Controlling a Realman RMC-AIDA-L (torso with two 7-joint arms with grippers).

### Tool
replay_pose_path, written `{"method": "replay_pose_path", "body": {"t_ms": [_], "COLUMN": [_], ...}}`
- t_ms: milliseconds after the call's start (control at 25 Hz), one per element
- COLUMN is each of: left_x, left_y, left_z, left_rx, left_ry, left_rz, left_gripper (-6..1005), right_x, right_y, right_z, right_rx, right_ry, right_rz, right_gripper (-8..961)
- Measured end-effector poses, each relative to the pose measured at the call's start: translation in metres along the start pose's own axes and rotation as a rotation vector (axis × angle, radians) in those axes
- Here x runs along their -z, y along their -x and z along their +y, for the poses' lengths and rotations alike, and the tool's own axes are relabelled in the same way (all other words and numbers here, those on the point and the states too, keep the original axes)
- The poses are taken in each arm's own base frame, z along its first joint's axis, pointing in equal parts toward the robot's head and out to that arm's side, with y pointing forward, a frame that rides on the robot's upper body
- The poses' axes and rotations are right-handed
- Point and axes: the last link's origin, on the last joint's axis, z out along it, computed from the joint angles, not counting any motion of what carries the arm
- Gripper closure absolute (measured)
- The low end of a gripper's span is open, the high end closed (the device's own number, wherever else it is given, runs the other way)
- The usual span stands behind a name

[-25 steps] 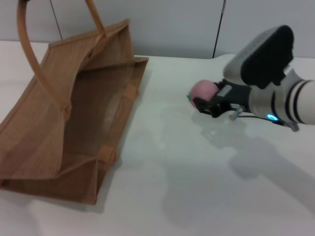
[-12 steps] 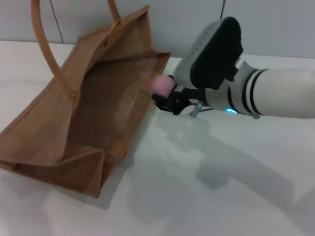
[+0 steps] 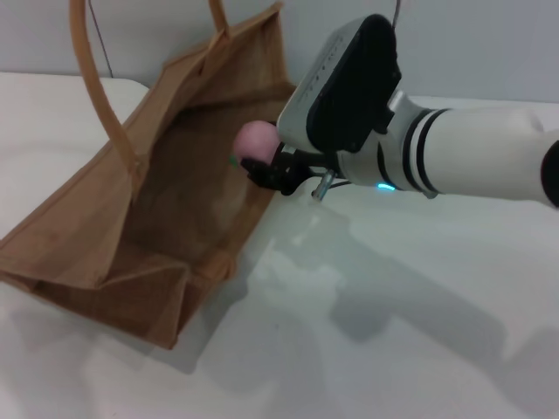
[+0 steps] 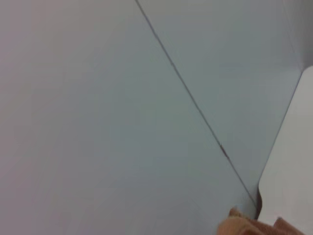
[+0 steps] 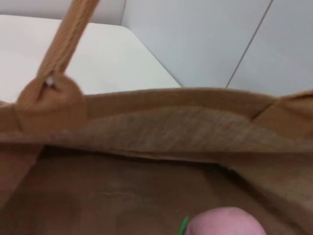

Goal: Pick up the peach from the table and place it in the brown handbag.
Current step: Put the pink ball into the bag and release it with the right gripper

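The brown handbag [image 3: 148, 201] stands open on the white table [image 3: 367, 332] at the left, its mouth tilted toward me and its loop handles rising out of the head view. My right gripper [image 3: 262, 166] is shut on the pink peach [image 3: 256, 140], holding it just over the bag's near-right rim, above the opening. The right wrist view looks into the handbag [image 5: 146, 147], with the peach [image 5: 222, 223] and its green leaf mark at the edge. The left gripper is out of view; its wrist camera shows only a grey wall, part of the white table and a corner of tan fabric [image 4: 244, 226].
A grey panelled wall [image 3: 472, 44] runs behind the table. The white tabletop stretches to the right and in front of the bag. My right arm [image 3: 463, 161] reaches across from the right.
My right gripper has carried the peach leftward from beside the bag to over the bag's open mouth. The bag appears shifted in the head view.
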Motion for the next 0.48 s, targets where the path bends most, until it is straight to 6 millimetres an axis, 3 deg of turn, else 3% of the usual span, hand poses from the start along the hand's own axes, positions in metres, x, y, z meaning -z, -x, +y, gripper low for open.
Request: {"method": "replay_pose_path", "body": {"t_ms": [480], "left_x": [0.002], "left_y": [-0.006], "left_z": [0.001], "left_rx": [-0.009], "left_ry": [0.002], "left_rz": [0.019], "left_gripper": [877], "right_x": [-0.019], "right_y": [-0.008], "right_z": [0.008], "right_rx": [-0.009], "right_ry": [0.051], "right_rz": [-0.021], "right_gripper": [396]}}
